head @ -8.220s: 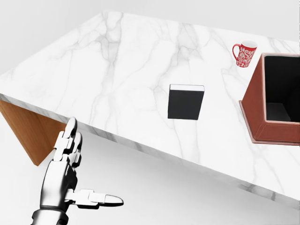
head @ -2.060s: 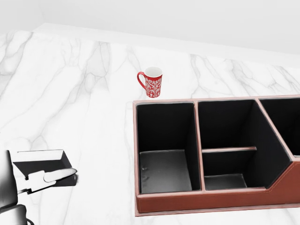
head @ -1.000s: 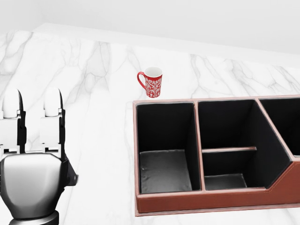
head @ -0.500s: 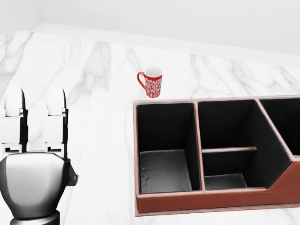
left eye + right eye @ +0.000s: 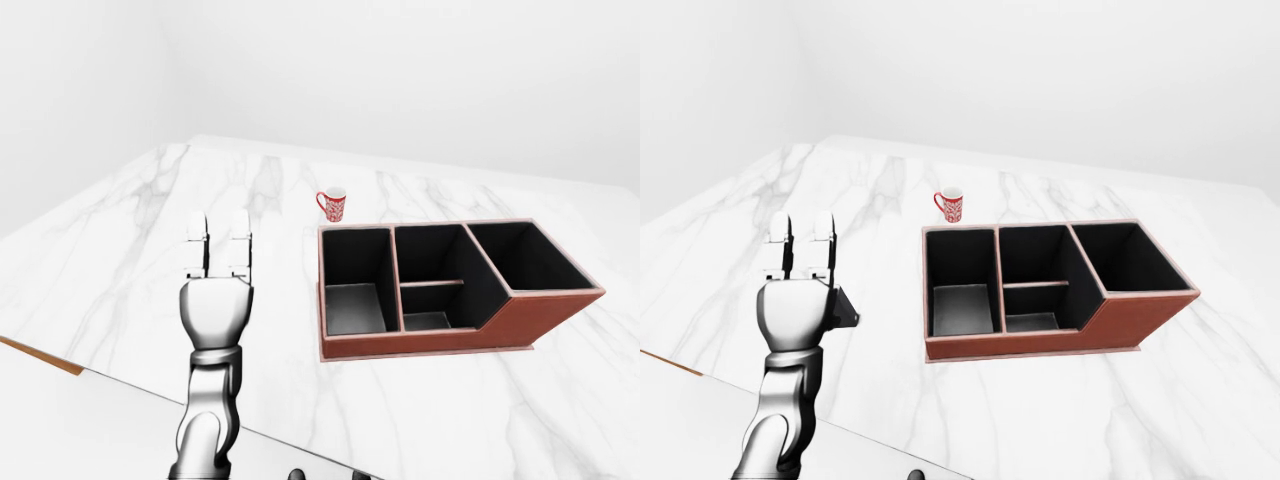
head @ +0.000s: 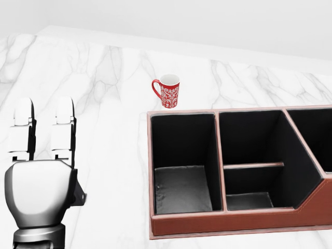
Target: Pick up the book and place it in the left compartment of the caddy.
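The black book is almost wholly hidden behind my left hand; only a dark corner (image 6: 79, 195) pokes out at the palm's right side in the head view, lower left. My left hand (image 6: 44, 110) shows its back to the camera with the fingers (image 6: 64, 129) straight and pointing up the picture, open. The red-brown caddy (image 6: 181, 112) stands to the right of the hand, apart from it. Its left compartment (image 6: 181, 161) is dark inside and holds nothing. My right hand is not in any view.
A red patterned mug (image 6: 167, 91) stands just above the caddy's left end. The white marble table (image 5: 120, 230) spreads wide to the left; its near edge (image 5: 40, 356) runs across the bottom left of the left-eye view. The caddy has three more compartments (image 6: 251, 140) to the right.
The camera has moved from the table's edge to face the caddy. My left hand turned from beside the book to over it, hiding it, and has since moved slightly higher in the picture.
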